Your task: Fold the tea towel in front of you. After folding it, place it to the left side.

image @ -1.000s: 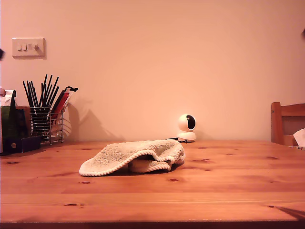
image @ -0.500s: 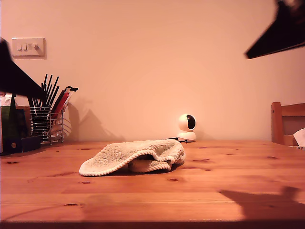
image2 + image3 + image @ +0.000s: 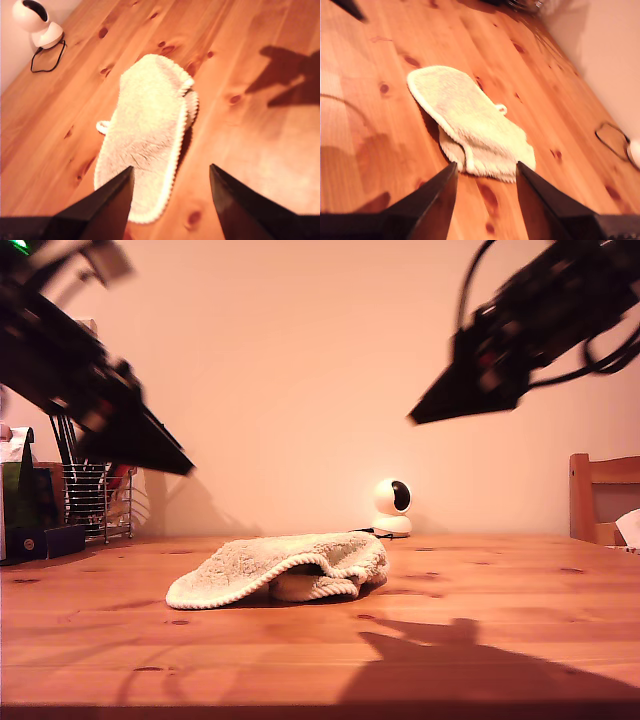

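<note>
1. No writing can be read. The dark green packet [image 3: 18, 485] at the exterior view's left edge is too dim to make out any print, and the wall switch [image 3: 88, 328] is mostly hidden behind an arm.
2. The towel [image 3: 280, 565] lies on the surface [image 3: 480, 580], near the middle of the exterior view. It is loosely doubled over. Its flat end points to that view's left and its bulkier, corded end points to the right.
3. My first gripper [image 3: 171, 170] hangs above the flat end with its jaws spread wide and nothing between them. It is clear of the cloth.
4. My second gripper [image 3: 486, 165] hangs above the bulky end, where a corded hem and a small loop [image 3: 500, 108] show. Its jaws are parted and empty, not touching the towel.
5. In the exterior view, the first arm [image 3: 90, 390] reaches in from the left and the second arm [image 3: 520, 330] from the right. Both are raised well above the towel and blurred.
6. A white camera [image 3: 392, 506] stands by the wall behind the towel.
7. A wire holder [image 3: 100, 502] of dark utensils is partly covered by the first arm. A chair [image 3: 603, 495] is cut off at the exterior view's right edge.
</note>
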